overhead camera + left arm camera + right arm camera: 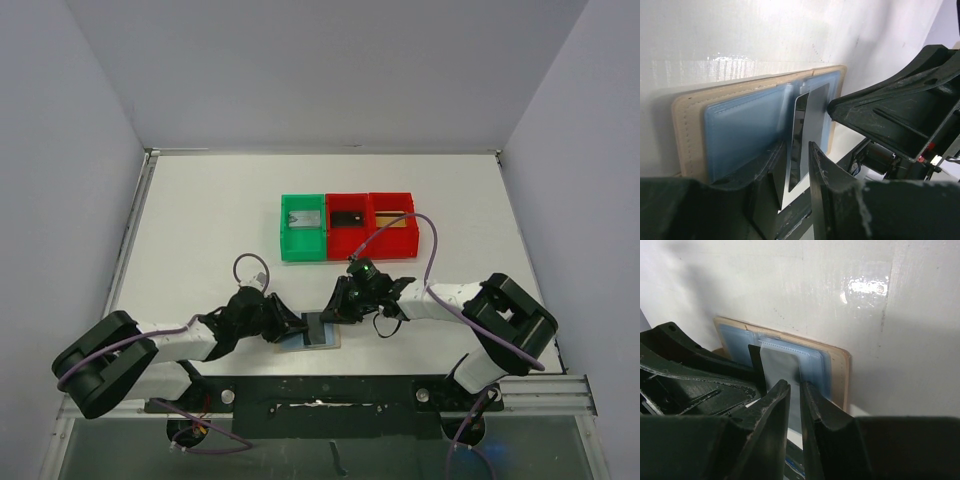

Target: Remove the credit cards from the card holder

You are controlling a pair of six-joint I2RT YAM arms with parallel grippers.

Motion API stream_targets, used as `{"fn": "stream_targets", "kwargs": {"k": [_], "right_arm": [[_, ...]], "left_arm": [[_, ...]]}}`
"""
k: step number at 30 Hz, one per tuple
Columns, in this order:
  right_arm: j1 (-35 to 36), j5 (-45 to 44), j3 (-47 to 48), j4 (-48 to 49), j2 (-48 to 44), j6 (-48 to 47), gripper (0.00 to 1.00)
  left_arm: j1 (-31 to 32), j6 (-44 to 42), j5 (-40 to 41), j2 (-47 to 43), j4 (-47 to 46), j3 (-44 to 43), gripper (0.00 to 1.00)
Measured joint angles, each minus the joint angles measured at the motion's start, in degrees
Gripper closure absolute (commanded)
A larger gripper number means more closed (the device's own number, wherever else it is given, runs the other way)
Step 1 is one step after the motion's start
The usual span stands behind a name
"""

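The card holder (294,341) lies open near the table's front edge, tan outside (838,365) and light blue inside (740,130). A grey credit card (316,328) sticks partway out of its right pocket (816,112) (780,365). My left gripper (296,325) (796,146) stands open; the card's near end runs between its jaws with a gap on each side. My right gripper (333,312) (795,384) hovers low over the same card from the other side. Its jaws are a narrow slit apart and clamp nothing. Whether its tips touch the card is unclear.
A green bin (303,245) with a silver-grey card, a red bin (349,243) with a black card and a second red bin (393,240) with a gold-orange card stand in a row behind the card holder. The right arm's body (890,115) sits to the right of the card holder.
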State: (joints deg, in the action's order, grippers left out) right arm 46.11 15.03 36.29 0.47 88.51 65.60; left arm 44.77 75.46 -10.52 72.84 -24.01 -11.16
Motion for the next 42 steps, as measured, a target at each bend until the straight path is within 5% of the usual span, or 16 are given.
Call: {"fn": "stream_targets", "kwargs": {"k": [5,13,42], "right_arm": [[0.0,0.2,-0.3,0.9,0.0,0.0,0.82],[-0.1,0.3,-0.6,1.2,0.0,0.0,0.84],[2.4,-1.2,3.1,-4.0,-1.0,-7.1,0.83]], "left_arm": [[0.0,1.0,-0.5,1.0,-2.2,0.0,0.78],[-0.1,2.0,-1.1,2.4,-3.6,0.1,1.00],[-4.0,-1.1,-2.0,-6.4,3.4,1.2,0.95]]}}
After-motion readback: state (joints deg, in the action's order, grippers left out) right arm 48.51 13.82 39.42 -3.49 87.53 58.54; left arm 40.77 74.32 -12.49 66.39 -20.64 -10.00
